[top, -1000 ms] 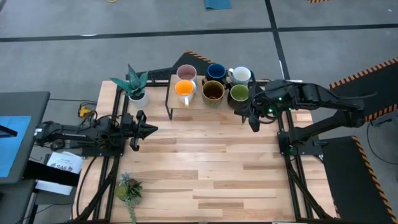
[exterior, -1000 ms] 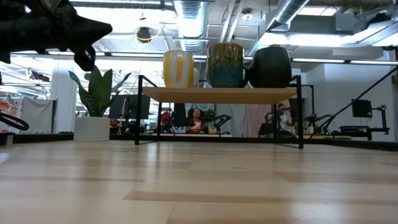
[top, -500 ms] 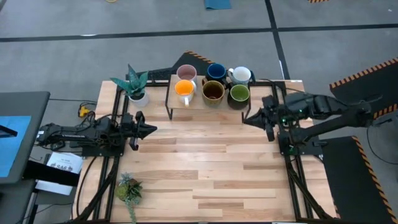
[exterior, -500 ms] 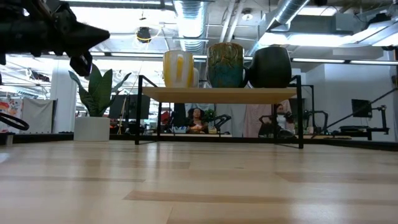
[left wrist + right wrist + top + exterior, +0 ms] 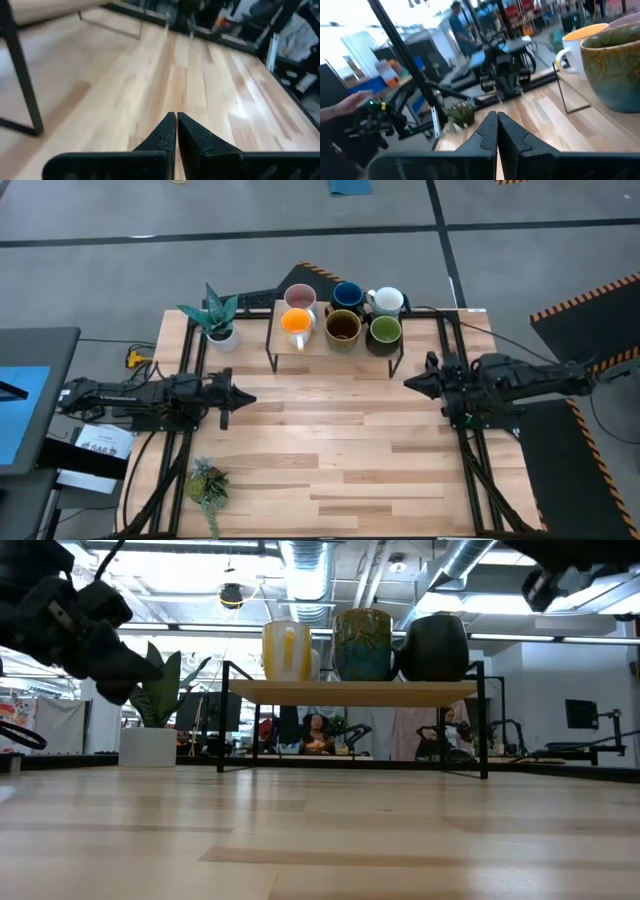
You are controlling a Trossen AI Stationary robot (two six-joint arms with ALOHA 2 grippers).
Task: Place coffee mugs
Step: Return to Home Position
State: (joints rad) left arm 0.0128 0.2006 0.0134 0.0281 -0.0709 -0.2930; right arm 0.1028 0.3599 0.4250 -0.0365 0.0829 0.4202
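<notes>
Six mugs stand together on a low black-legged shelf (image 5: 318, 344) at the table's far middle: pale pink (image 5: 300, 297), dark blue (image 5: 347, 295) and white (image 5: 387, 301) behind, orange (image 5: 296, 323), brown (image 5: 342, 326) and green (image 5: 385, 331) in front. In the low view, orange (image 5: 287, 650), brown (image 5: 363, 644) and green (image 5: 435, 647) show on the shelf top (image 5: 350, 690). My left gripper (image 5: 247, 397) is shut over the table's left side, touching nothing. My right gripper (image 5: 409, 384) is shut just near-right of the shelf, clear of the green mug. The right wrist view shows the brown mug (image 5: 620, 65) and orange mug (image 5: 580, 47) close by.
A spiky teal plant in a white pot (image 5: 218, 320) stands at the far left, left of the shelf. A small bushy plant (image 5: 207, 483) lies near the near-left corner. Bare wood (image 5: 330, 440) spreads between the arms and the near edge. People sit in the room behind (image 5: 315, 730).
My right gripper has drawn back from beside the green mug, toward the table's right and near edges, and its arm has folded back over the right side. My left gripper has shifted slightly toward the near edge and tipped downward. The mugs have stayed put.
</notes>
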